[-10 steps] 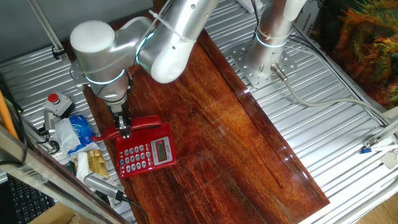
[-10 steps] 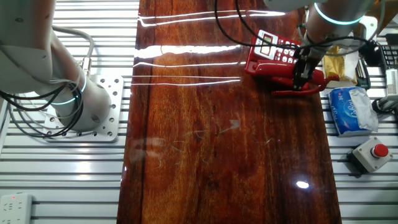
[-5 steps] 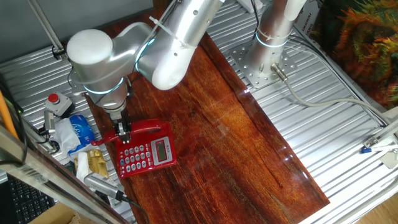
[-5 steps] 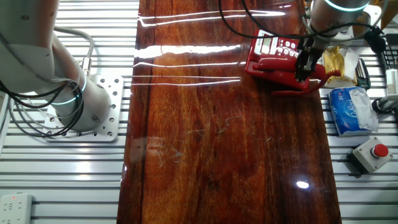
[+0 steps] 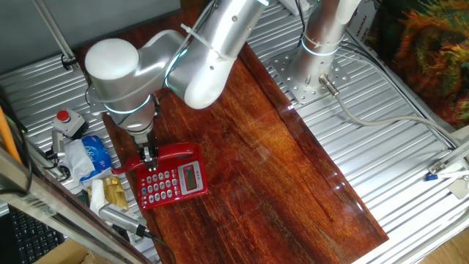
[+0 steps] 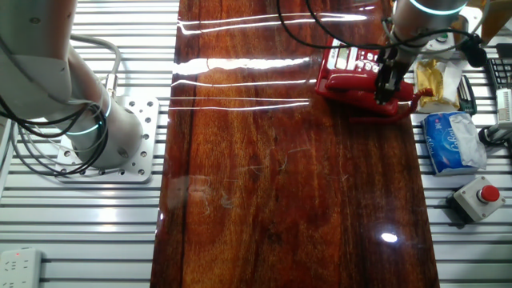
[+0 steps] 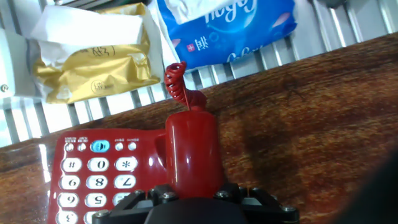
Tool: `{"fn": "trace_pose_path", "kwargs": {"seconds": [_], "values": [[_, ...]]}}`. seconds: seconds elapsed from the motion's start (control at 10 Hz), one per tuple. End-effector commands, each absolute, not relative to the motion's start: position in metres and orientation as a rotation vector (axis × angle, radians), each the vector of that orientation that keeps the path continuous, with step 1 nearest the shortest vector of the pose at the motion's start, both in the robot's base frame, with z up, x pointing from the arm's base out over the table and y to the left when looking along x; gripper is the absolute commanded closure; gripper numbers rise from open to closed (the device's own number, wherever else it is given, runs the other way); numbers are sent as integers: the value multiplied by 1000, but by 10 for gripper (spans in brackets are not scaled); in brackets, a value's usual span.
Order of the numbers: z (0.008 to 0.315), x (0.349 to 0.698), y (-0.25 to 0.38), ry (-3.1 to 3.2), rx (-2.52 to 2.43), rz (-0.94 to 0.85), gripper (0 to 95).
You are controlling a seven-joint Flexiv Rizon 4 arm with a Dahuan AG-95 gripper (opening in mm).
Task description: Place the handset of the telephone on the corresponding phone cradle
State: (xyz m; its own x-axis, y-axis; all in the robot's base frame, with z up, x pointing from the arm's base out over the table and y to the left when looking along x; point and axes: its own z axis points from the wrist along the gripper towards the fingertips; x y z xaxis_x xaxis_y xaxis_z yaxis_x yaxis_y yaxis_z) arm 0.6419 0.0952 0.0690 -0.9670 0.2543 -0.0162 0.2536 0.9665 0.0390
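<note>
The red handset (image 5: 170, 152) lies lengthwise over the top edge of the red telephone (image 5: 176, 180), and my gripper (image 5: 149, 156) is shut on its middle. From the other fixed view the handset (image 6: 358, 82) runs along the near edge of the telephone (image 6: 354, 58), with the gripper (image 6: 385, 83) on its right part. In the hand view the handset (image 7: 191, 149) stands between my fingers, the gripper (image 7: 191, 194) closed round it, its curly cord (image 7: 177, 81) pointing away, the keypad (image 7: 93, 180) at left. The phone cradle is covered by the handset; I cannot tell whether it rests there.
Left of the wooden board lie a blue tissue pack (image 7: 230, 25), a gold packet (image 7: 93, 59) and a grey box with a red button (image 5: 64, 119). A second arm's base (image 5: 315, 59) stands on the far side of the board.
The gripper has carried the handset from just beside the phone base onto its top edge, closer to the keypad. The grip has stayed shut.
</note>
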Motion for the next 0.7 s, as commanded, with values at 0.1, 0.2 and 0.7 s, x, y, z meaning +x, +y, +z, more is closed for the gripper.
{"fn": "trace_pose_path", "kwargs": {"seconds": [0.1,0.2,0.7], "values": [[68,637,94,3084,400,62,950],[66,636,96,3080,400,63,950],[58,627,92,3084,400,64,950]]}}
